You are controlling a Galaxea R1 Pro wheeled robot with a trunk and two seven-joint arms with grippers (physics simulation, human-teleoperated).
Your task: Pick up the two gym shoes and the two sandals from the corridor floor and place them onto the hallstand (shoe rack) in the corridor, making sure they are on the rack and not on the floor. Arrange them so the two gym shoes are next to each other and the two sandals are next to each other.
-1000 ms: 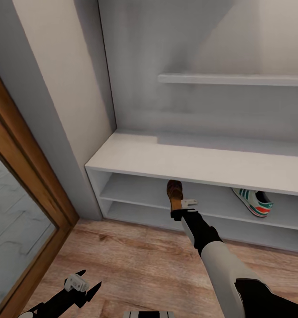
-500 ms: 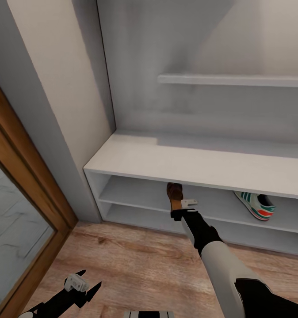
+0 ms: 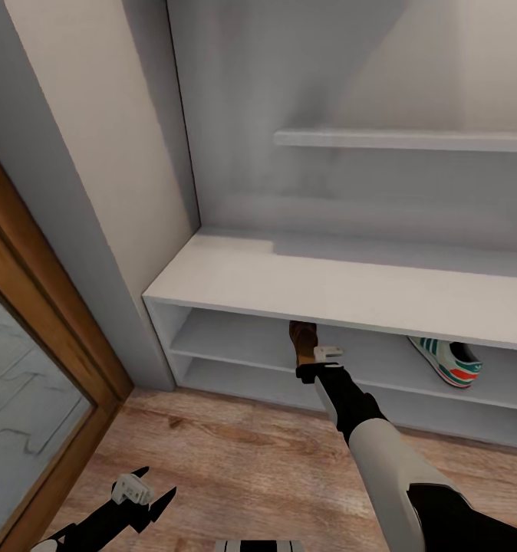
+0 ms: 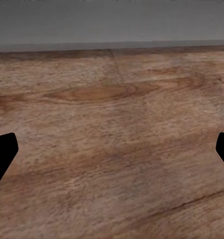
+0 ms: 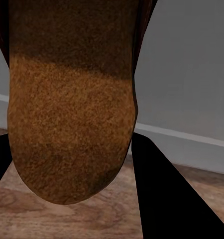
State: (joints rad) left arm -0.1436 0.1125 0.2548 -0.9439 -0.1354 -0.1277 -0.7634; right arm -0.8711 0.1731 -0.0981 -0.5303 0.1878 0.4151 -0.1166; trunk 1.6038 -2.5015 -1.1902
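Note:
My right gripper (image 3: 304, 366) is shut on a reddish-brown sandal (image 3: 302, 342) and holds it at the mouth of the upper open shelf of the white hallstand (image 3: 304, 280). The sandal's front end is tucked under the top board. In the right wrist view the sandal's tan sole (image 5: 72, 124) sits between the dark fingers (image 5: 164, 194). One gym shoe (image 3: 446, 360), white with green stripes and a red-orange heel, lies on the same shelf to the right. My left gripper (image 3: 147, 497) hangs open low over the wood-grain corridor floor (image 3: 235, 460), which the left wrist view shows as bare planks (image 4: 112, 139).
A wooden-framed glass panel (image 3: 28, 360) stands at the left beside a grey wall corner (image 3: 105, 230). A grey wall shelf (image 3: 404, 139) hangs above the hallstand. The lower shelf (image 3: 243, 376) lies just below the sandal.
The view has drifted slightly, and the sandal has gone a little deeper under the hallstand's top board. The left arm has stayed where it was.

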